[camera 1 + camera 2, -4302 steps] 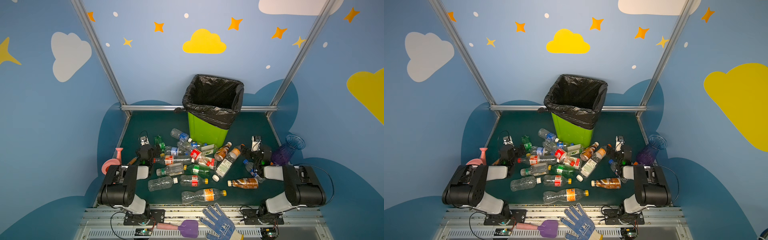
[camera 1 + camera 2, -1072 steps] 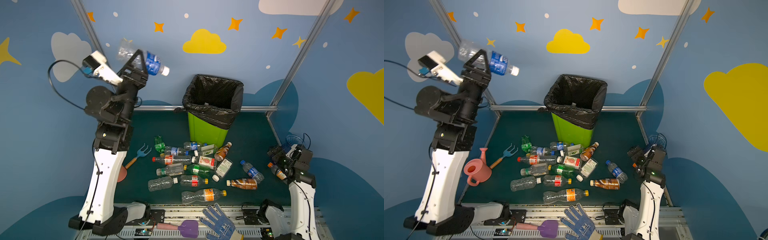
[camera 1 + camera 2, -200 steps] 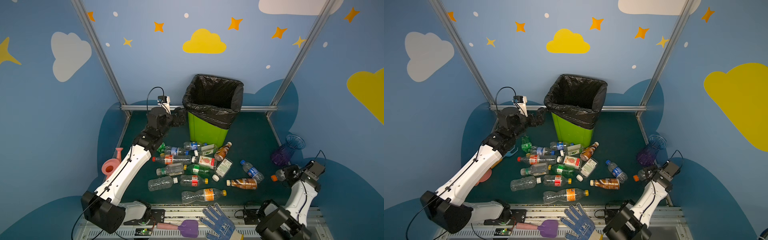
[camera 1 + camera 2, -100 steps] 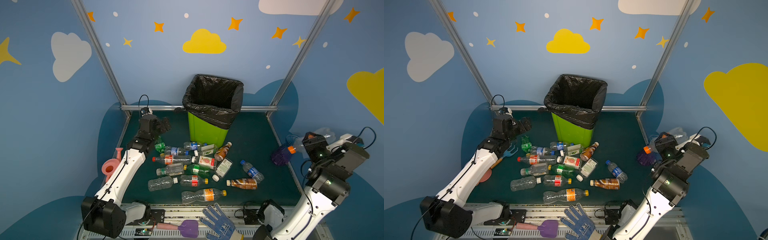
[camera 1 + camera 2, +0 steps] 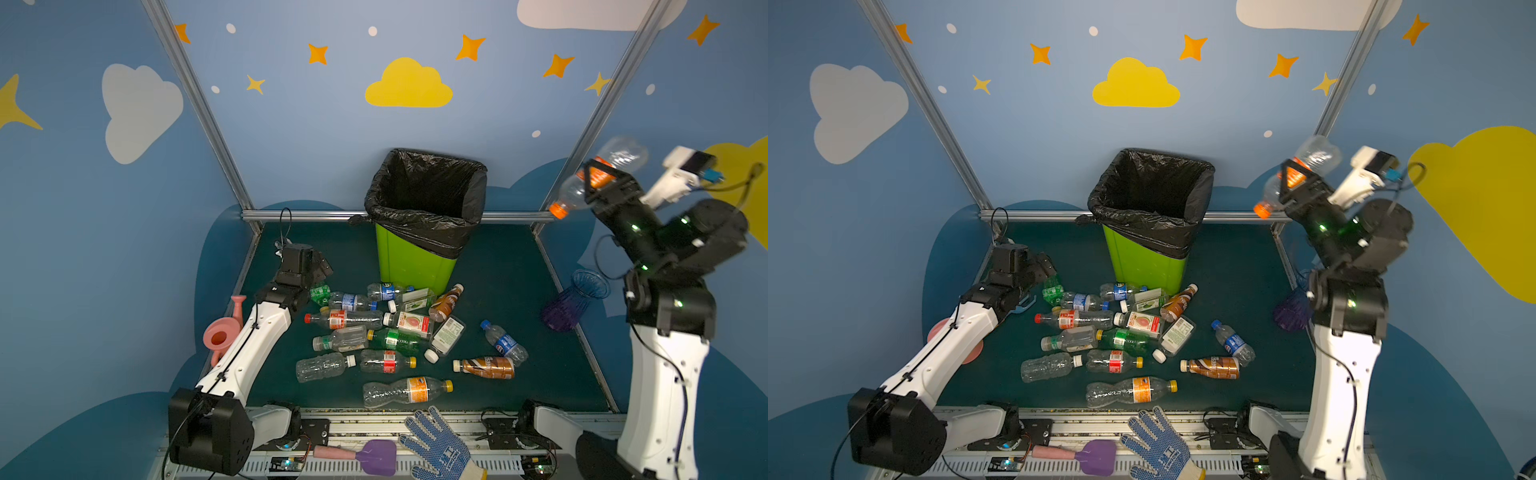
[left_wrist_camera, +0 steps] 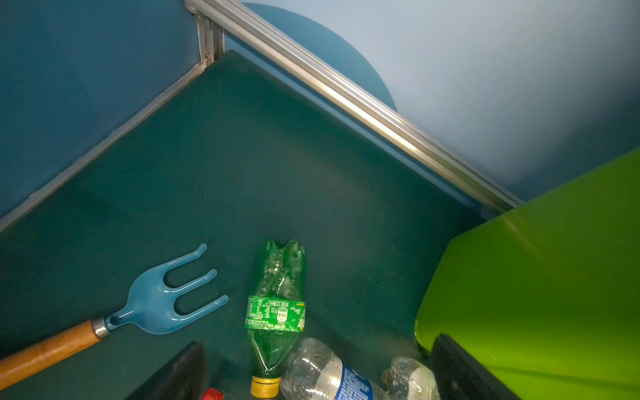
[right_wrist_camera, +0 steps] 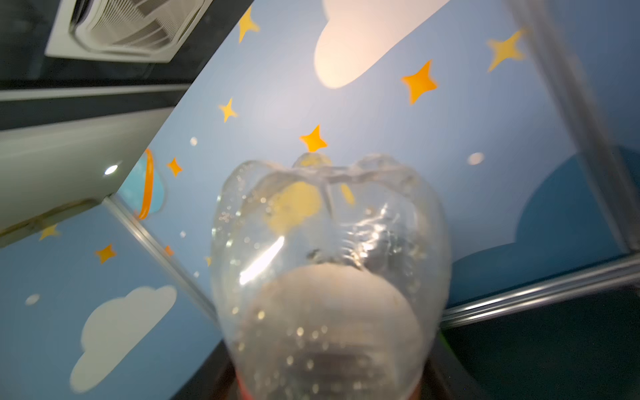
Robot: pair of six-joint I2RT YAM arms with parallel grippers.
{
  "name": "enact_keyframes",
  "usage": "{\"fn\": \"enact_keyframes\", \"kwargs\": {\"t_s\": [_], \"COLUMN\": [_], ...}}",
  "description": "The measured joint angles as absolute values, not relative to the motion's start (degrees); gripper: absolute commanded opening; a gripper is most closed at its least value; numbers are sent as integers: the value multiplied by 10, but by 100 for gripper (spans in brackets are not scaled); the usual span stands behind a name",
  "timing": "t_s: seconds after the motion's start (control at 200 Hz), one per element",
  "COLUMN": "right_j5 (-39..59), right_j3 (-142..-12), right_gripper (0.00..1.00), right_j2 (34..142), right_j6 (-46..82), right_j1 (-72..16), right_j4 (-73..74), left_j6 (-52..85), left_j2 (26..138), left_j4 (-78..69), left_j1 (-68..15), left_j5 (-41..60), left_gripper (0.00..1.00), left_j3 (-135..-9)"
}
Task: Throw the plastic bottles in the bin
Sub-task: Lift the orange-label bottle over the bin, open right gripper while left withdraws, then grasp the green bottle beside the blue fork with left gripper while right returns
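Nearest to you, on the front rail, lie a blue dotted glove [image 5: 436, 449] and a purple spatula [image 5: 376, 455]. Just behind them the plastic bottles [image 5: 390, 338] are scattered on the dark green mat [image 5: 511, 266], all lying on their sides. The closest one is clear with an orange label [image 5: 409, 390].

At the left edge of the mat you see a pink watering can [image 5: 222, 334]. Your left gripper [image 5: 322, 270] hangs low over the far left end of the pile. Its jaws stand wide apart and they hold nothing. In the left wrist view a green bottle [image 6: 277, 294] lies under it, beside a blue hand fork [image 6: 162, 304]. At the right edge stands a blue-purple vase [image 5: 575, 303].

Behind the pile the bin [image 5: 411, 266] stands upright, with its black bag [image 5: 424, 195] folded over the rim.

Your right gripper [image 5: 600, 176] is raised high at the far right, above the height of the bin's rim and well apart from it. Its jaws close around the middle of a clear bottle [image 5: 623, 153], which is tilted with the orange cap [image 5: 558, 210] pointing down toward the bin's side. This arm appears a little blurred.
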State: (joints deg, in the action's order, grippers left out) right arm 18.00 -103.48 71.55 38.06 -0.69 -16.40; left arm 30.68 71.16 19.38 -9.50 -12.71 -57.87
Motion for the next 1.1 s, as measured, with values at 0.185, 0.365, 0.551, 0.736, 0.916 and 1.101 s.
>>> {"fn": "enact_keyframes", "kwargs": {"t_s": [0.185,0.365,0.551,0.736,0.916,1.101], "right_j5": [134,102,69,75,102,117], "right_j3": [-1315,-1557,-1200,-974,-781,-621], "right_gripper": [91,96,98,98,98,98], "right_j2": [1028,1238,953,695,644,661], "right_j6": [260,200,190,212,239,262], "right_j1": [-175,-180,-92,-34,23,56], "right_j4": [-243,-460,-376,-253,-208,-226], "left_j6": [318,319,321,318,311,287], "left_j2": [715,721,713,742,828,954], "left_j4": [201,239,247,255,277,318], "left_j1": [-93,-84,-75,-75,-75,-75], "left_j5": [-135,-161,-177,-171,-160,-157], "left_gripper": [100,100,100,100,100,100], "left_j3": [-575,-575,-575,-584,-631,-719]}}
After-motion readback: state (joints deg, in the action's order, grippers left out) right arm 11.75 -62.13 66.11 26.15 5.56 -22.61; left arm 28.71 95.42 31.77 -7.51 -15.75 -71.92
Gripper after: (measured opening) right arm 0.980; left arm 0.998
